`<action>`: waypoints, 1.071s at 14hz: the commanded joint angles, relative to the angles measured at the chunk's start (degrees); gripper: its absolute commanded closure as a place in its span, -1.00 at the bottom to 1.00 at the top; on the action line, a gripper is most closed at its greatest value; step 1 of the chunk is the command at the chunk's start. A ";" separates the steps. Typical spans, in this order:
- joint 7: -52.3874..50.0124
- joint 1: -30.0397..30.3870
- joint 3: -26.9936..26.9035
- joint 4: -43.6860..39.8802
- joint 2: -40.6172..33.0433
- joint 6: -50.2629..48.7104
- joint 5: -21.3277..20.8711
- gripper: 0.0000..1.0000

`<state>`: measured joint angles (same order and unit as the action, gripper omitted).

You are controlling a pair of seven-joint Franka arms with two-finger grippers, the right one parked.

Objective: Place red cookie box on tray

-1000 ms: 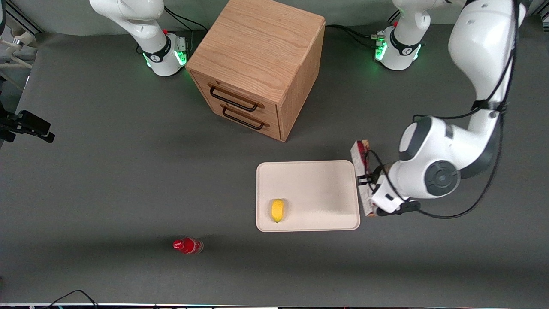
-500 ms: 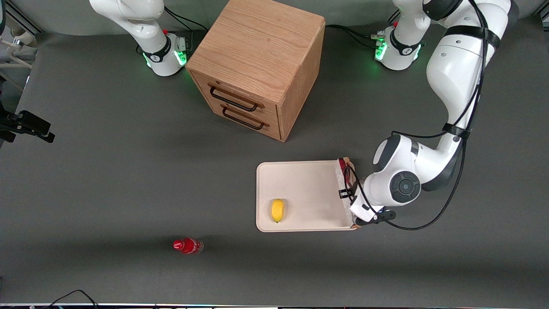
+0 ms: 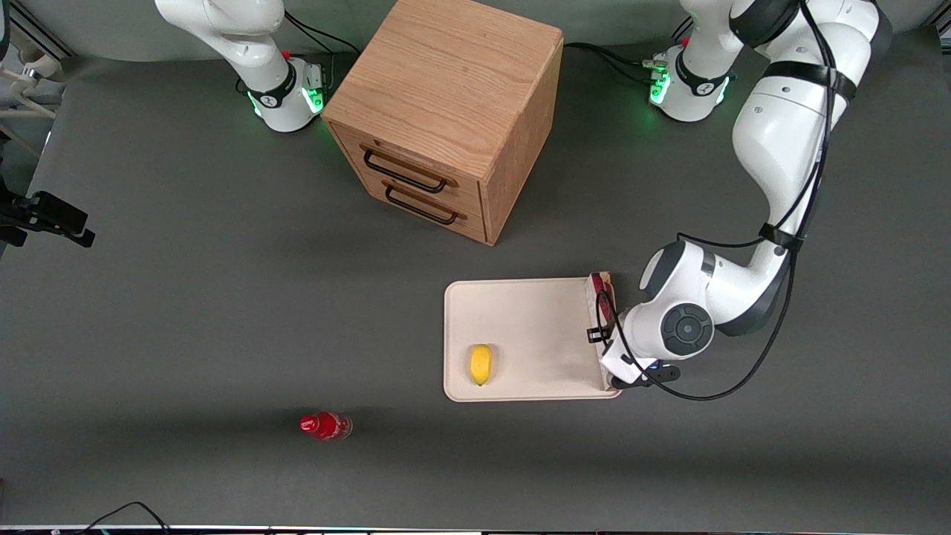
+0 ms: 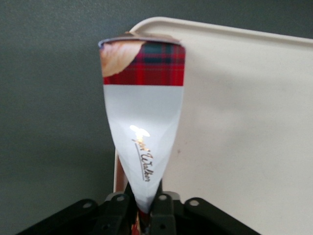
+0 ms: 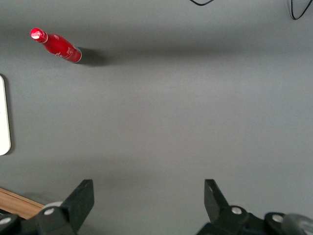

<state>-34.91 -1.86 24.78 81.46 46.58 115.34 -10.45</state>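
- I count one red cookie box (image 4: 143, 110), one tray (image 3: 531, 327), one lemon (image 3: 481, 364), one red bottle (image 3: 325, 426), one drawer cabinet (image 3: 446, 111).
- My gripper (image 4: 143, 201) is clamped on the box, over the tray edge toward the working arm's end.
- Bare tray lies between box and lemon.

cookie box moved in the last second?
Yes. The long red plaid cardboard cookie box, held in the claw, shifted from beside the flat cream-white tray to over its edge, toward the yellow lemon.
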 commanded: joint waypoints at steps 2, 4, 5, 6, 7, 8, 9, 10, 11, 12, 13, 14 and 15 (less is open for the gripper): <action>-1.48 0.02 -0.26 -0.42 -1.22 -2.73 -0.98 -1.00; -1.48 0.72 -0.35 -2.79 -3.15 -8.52 -0.19 -1.00; -1.22 1.42 -0.35 -4.45 -3.86 -11.85 -0.10 -1.00; -0.95 2.38 -0.18 -6.30 -4.04 -15.02 0.51 -1.00; -0.69 2.91 -0.43 -8.32 -4.13 -18.27 2.26 -1.00; -0.60 3.53 -0.70 -10.51 -4.74 -21.78 3.76 -1.00; -0.08 4.49 -0.79 -12.45 -5.52 -25.82 4.29 -1.00; 0.89 5.28 -0.79 -13.68 -6.66 -29.08 4.65 -1.00; 2.29 6.16 -0.88 -14.13 -8.07 -31.03 5.35 -1.00; 4.13 6.95 -0.96 -14.05 -10.08 -32.53 5.70 -1.00; 5.80 7.83 -1.75 -14.05 -11.93 -34.54 5.79 -1.00; 8.34 8.19 -3.76 -14.14 -14.04 -37.09 6.14 -1.00; 12.72 8.37 -6.13 -13.96 -16.76 -39.72 7.27 -1.00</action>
<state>-28.38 6.12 22.39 66.44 35.05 79.74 -5.25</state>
